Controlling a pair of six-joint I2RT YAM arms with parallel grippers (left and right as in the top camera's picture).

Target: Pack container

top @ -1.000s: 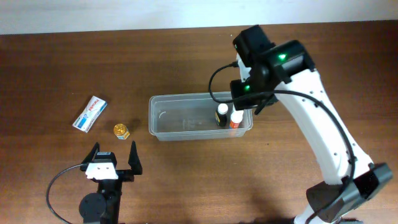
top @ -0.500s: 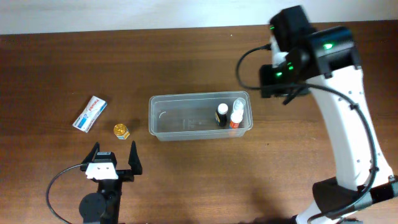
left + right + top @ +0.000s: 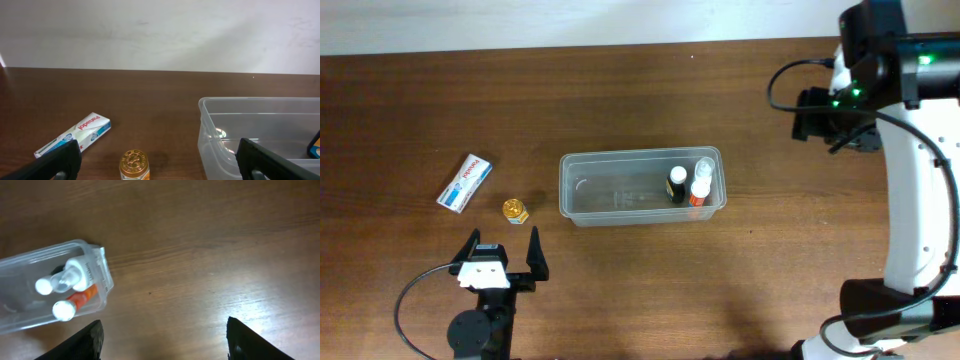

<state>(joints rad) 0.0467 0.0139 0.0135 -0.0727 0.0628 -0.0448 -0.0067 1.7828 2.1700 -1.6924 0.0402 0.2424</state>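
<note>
- While set mid-table, long side facing the arms: container (image 3: 610, 196), clear, holding a white-capped black bottle (image 3: 677, 184) and a spray bottle (image 3: 701, 182) upright at its right end.
- Left of it, unpacked: gold-lidded jar (image 3: 515, 210), then toothpaste box (image 3: 465, 182).
- Left gripper (image 3: 503, 243): fingers spread, empty, near the jar.
- Right gripper (image 3: 165, 342): fingers spread, empty, beyond the container's right end.
- Likely risks: container shoved by a low approach; bottles toppled by a dropped item.

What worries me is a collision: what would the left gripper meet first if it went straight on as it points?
Probably nothing on the table; it would pass above the small gold-capped bottle, standing just ahead below the open fingers of the left gripper. The white-and-blue box lies to its left, the container to its right; depth is uncertain.
</note>
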